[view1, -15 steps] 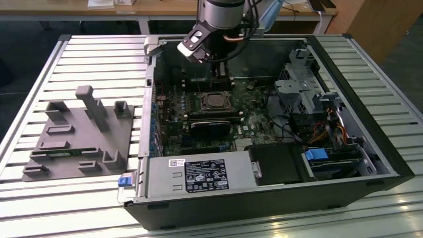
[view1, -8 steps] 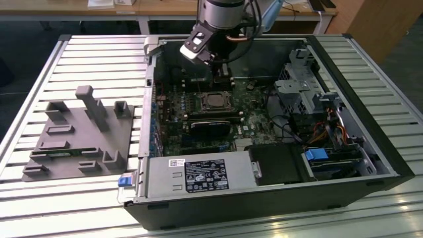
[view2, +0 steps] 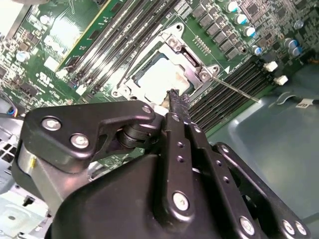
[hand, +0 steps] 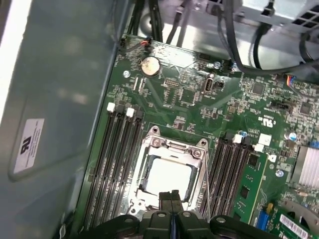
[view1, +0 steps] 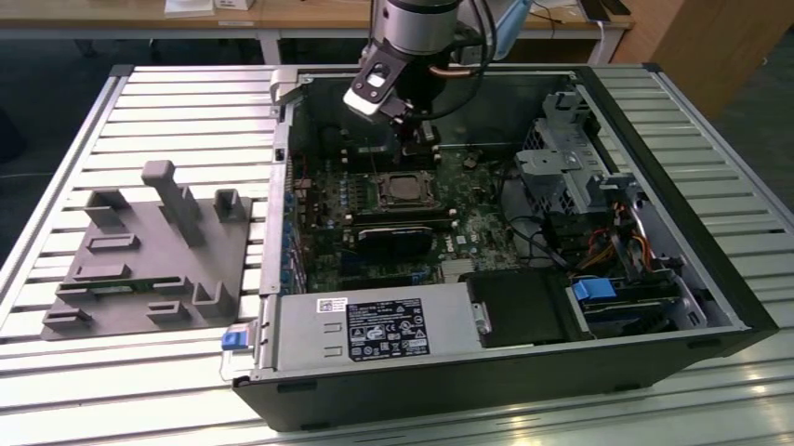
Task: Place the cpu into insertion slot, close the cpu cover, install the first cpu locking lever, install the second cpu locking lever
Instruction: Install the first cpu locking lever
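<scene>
The cpu [hand: 167, 177] shows its pale metal face inside the insertion slot [hand: 152, 130] on the green motherboard. The silver cpu cover [hand: 175, 146] lies flat around it as a frame. In the second wrist view the cpu [view2: 160, 78] sits just beyond my fingertips, and a thin metal locking lever [view2: 237, 90] sticks out from the socket's corner over the memory slots. My gripper [hand: 172, 195] is shut with nothing between its fingers and hovers at the socket's edge. In the exterior view the gripper [view1: 419, 149] hangs inside the open computer case, just above the cpu [view1: 400, 189].
Black memory slots [hand: 117, 159] flank the socket on both sides. A black heatsink block [view1: 397, 237] lies near it. The case wall [hand: 60, 99], drive cage [view1: 559, 167], cables [view1: 620, 246] and power supply [view1: 372, 330] hem in the board. A grey fixture [view1: 149, 251] stands at the exterior view's left.
</scene>
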`<state>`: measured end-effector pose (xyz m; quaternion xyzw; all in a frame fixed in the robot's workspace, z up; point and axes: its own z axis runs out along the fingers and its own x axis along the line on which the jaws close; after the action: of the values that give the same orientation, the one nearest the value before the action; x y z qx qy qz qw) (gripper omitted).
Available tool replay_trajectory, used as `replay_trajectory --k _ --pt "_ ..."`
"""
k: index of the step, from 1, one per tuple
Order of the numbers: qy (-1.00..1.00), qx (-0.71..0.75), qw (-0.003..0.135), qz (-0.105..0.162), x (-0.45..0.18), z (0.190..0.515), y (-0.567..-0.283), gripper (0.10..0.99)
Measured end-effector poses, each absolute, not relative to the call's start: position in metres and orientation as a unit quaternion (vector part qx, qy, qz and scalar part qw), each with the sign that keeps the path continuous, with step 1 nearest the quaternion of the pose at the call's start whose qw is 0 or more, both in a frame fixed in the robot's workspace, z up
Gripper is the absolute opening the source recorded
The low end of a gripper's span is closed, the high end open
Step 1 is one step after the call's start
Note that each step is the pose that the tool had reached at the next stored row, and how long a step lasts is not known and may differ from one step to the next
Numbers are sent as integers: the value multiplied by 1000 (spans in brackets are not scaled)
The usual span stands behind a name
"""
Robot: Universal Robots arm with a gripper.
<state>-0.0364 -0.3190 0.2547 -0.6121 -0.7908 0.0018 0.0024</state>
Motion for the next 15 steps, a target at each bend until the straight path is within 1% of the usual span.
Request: replay_trajectory --k 15 --pt "-843 -538 2 2 -36 255 -319 106"
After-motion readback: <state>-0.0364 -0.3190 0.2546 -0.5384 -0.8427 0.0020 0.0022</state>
